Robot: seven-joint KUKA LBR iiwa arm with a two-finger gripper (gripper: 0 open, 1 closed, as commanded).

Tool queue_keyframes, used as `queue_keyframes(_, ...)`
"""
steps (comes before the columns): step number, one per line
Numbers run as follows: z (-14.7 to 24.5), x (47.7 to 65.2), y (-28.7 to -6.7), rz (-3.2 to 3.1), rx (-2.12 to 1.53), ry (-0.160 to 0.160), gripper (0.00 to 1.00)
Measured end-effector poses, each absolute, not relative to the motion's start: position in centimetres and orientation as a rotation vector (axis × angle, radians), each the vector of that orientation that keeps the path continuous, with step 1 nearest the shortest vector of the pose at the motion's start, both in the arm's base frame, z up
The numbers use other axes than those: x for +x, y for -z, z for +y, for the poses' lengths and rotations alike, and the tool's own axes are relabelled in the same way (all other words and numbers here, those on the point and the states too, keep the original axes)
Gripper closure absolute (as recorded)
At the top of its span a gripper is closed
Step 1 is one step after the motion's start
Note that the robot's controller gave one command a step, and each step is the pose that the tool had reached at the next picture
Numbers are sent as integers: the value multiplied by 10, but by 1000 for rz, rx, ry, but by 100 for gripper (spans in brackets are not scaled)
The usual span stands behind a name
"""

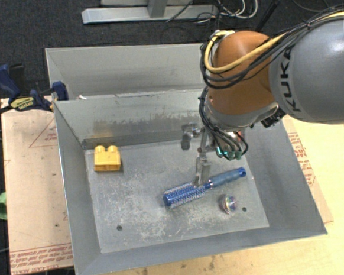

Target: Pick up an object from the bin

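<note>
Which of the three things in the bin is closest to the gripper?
The blue brush, mid-bin: the gripper is right over it. The small round piece lies just off its handle, the yellow block far off at the back left.

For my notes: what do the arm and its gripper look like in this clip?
The arm is smooth grey with black KUKA lettering. A rounded orange cover caps its wrist, with yellow and black cables looped over it. The gripper is slim bare metal.
</note>
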State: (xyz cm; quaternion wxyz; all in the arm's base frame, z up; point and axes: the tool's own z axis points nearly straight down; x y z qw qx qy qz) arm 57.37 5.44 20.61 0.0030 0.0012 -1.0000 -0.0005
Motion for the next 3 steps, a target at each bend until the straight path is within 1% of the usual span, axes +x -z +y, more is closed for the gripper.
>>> queue_keyframes(1, 52, 527, -66, -3124, 247, 1, 0)
queue_keyframes(2, 52, 529, -69, -3131, 246, 2, 100)
queue_keyframes(3, 84, 529, -276, -3149, 126, 4, 100)
